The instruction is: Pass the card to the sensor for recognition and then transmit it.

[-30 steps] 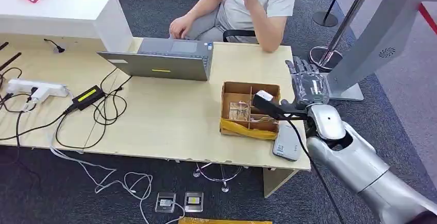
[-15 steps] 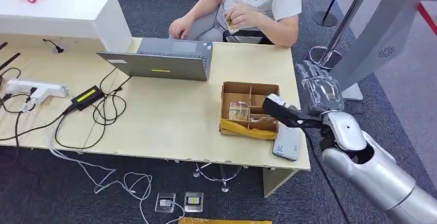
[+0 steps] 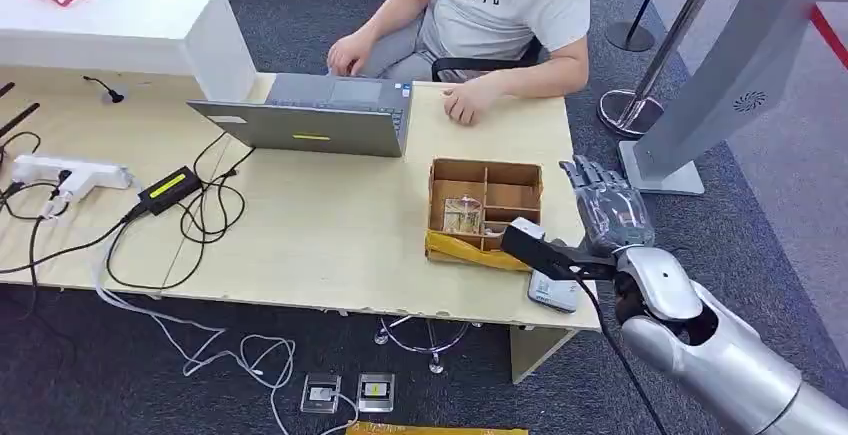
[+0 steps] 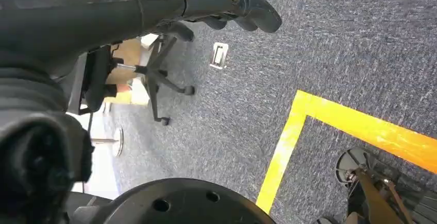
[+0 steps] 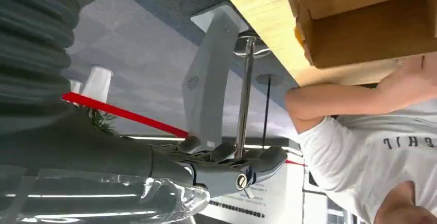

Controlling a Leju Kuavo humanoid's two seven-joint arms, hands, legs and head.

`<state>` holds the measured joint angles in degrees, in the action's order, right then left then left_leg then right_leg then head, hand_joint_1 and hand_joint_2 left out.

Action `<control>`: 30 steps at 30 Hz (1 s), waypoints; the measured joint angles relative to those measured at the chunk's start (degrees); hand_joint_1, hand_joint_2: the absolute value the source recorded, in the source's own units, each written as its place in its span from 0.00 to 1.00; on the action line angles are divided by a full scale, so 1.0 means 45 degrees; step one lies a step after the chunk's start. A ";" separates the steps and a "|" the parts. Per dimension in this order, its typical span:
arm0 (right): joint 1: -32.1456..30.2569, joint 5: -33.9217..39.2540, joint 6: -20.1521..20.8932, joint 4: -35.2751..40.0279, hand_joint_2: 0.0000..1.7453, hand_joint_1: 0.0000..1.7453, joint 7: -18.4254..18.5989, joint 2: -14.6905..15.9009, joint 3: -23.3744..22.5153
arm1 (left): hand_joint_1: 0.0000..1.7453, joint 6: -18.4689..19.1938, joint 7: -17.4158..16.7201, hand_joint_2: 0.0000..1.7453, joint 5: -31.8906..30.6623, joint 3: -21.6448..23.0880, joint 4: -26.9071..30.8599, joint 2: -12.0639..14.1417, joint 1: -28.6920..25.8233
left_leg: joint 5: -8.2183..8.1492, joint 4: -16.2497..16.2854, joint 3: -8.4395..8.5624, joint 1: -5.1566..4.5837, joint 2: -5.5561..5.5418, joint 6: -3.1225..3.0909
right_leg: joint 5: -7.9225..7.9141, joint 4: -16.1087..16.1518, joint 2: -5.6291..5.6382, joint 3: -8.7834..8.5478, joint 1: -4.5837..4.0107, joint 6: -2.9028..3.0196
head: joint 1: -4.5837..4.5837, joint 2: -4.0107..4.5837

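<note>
My right hand (image 3: 610, 205) hovers just off the table's right edge, beside the brown divided box (image 3: 487, 195). Its fingers (image 5: 232, 165) are stretched out and apart with nothing in them. The box holds a clear-sleeved card (image 3: 463, 215) in its front left compartment. The grey card sensor (image 3: 555, 292) lies flat at the table's front right corner, partly behind my wrist camera. A seated person rests a loosely closed hand (image 3: 465, 105) on the table's far edge. My left hand (image 4: 227, 0) hangs over the carpet, fingers loosely extended and holding nothing.
An open grey laptop (image 3: 320, 120) stands in front of the person. Cables, a power brick (image 3: 170, 187) and a power strip (image 3: 65, 173) lie on the table's left. A grey kiosk stand (image 3: 720, 75) and a stanchion post (image 3: 660, 45) rise to my right.
My right hand has drawn back toward me and lower along the table's right edge. The person has brought a hand down from the face to the table.
</note>
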<state>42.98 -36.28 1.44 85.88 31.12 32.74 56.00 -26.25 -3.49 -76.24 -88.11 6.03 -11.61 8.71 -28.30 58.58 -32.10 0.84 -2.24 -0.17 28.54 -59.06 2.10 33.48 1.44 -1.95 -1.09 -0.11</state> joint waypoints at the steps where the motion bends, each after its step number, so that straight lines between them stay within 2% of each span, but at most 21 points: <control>1: 0.0000 0.0025 -0.0024 -0.0005 1.00 0.00 -0.0088 -0.0005 0.0044 | 0.00 0.0000 -0.0040 0.00 -0.0010 0.0000 0.0000 0.0000 0.0000 | 0.0000 0.0000 -0.0002 0.0000 -0.0002 0.0000 | 0.0000 0.0000 -0.0001 0.0000 0.0000 0.0000 | 0.0000 0.0000; 16: -0.0164 0.0132 -0.0466 -0.1045 1.00 0.00 -0.0680 -0.0753 0.0908 | 0.00 -0.0024 -0.0195 0.00 -0.0257 0.0000 -0.0015 -0.0039 0.0031 | 0.0000 -0.0001 -0.0008 0.0001 -0.0006 0.0000 | 0.0001 -0.0001 -0.0001 0.0002 0.0000 0.0000 | 0.0000 0.0000; 30: -0.0177 -0.0082 -0.1049 -0.2449 1.00 0.00 -0.1273 -0.1788 0.1069 | 0.00 -0.0267 -0.0671 0.00 -0.0228 0.0000 -0.0015 -0.0102 0.0034 | 0.0001 -0.0002 -0.0013 0.0004 -0.0011 0.0001 | 0.0001 -0.0002 -0.0003 0.0004 -0.0002 0.0001 | 0.0000 0.0000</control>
<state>42.18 -36.65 -3.28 74.86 25.40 24.70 60.81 -27.45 -6.51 -77.26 -88.11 5.97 -12.07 8.87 -28.30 58.57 -32.15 0.86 -2.29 -0.16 28.55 -59.07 2.09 33.49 1.43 -1.94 -1.09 -0.11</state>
